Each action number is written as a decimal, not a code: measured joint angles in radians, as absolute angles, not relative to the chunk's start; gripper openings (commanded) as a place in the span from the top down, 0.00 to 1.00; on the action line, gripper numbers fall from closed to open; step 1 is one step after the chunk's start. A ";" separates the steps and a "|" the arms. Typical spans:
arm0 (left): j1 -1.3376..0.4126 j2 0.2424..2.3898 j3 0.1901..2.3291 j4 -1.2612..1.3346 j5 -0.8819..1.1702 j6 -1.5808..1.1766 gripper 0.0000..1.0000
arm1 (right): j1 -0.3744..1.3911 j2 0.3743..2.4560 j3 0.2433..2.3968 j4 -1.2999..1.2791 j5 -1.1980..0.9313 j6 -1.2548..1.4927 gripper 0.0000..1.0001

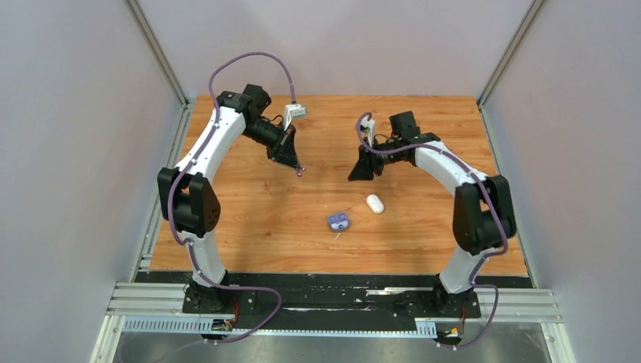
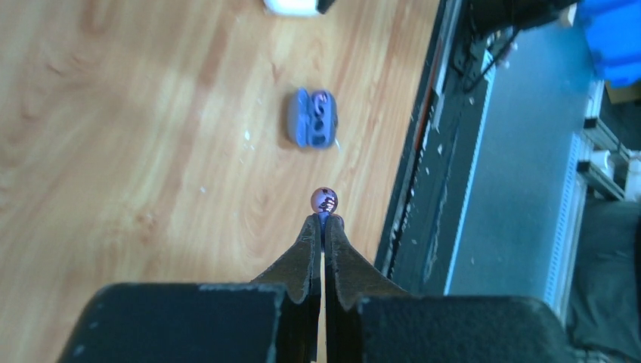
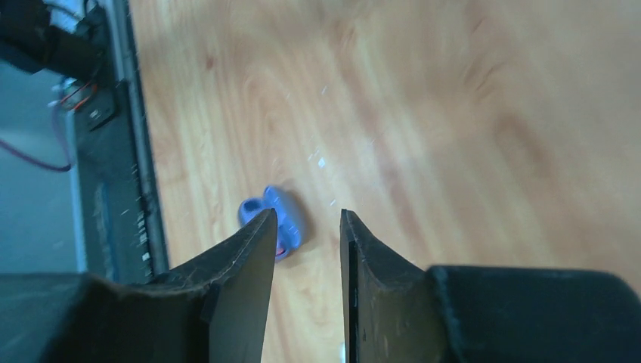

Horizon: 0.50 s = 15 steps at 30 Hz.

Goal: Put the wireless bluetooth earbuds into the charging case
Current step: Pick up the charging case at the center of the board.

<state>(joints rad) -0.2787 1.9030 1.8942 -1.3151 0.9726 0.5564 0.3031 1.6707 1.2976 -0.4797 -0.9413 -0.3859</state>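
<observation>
My left gripper (image 2: 323,219) is shut on a tiny dark purple earbud (image 2: 324,201) that sticks out beyond its tips, raised above the table. In the top view that left gripper (image 1: 299,168) hangs at the back left of the purple charging case (image 1: 339,221). The case lies open on the wood, its sockets facing up (image 2: 314,119). A white pebble-shaped case (image 1: 375,203) lies closed just to its right. My right gripper (image 3: 306,219) is open with nothing between its fingers, and the purple case (image 3: 281,219) shows partly behind one finger. In the top view the right gripper (image 1: 369,169) hovers behind the white case.
The wooden table (image 1: 249,219) is bounded by a black rail (image 1: 332,280) along the near edge and grey walls on both sides. Both arm bases stand on that rail. A blue bin (image 2: 614,38) sits off the table beyond the rail.
</observation>
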 measured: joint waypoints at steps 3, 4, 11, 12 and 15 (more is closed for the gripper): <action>-0.278 1.876 1.816 -1.354 0.961 0.602 1.00 | 0.308 1.805 1.303 -0.607 -0.998 -0.412 0.65; -0.278 1.870 1.799 -1.357 0.958 0.606 1.00 | 0.313 1.831 1.304 -0.640 -1.009 -0.424 0.65; -0.278 1.807 1.724 -1.335 0.953 0.595 1.00 | 0.345 2.020 1.456 -0.851 -1.085 -0.516 0.58; -0.278 1.795 1.717 -1.327 0.953 0.587 1.00 | 0.350 2.036 1.477 -0.876 -1.090 -0.532 0.57; -0.277 1.774 1.706 -1.309 0.955 0.572 1.00 | 0.364 2.095 1.546 -0.937 -1.095 -0.583 0.57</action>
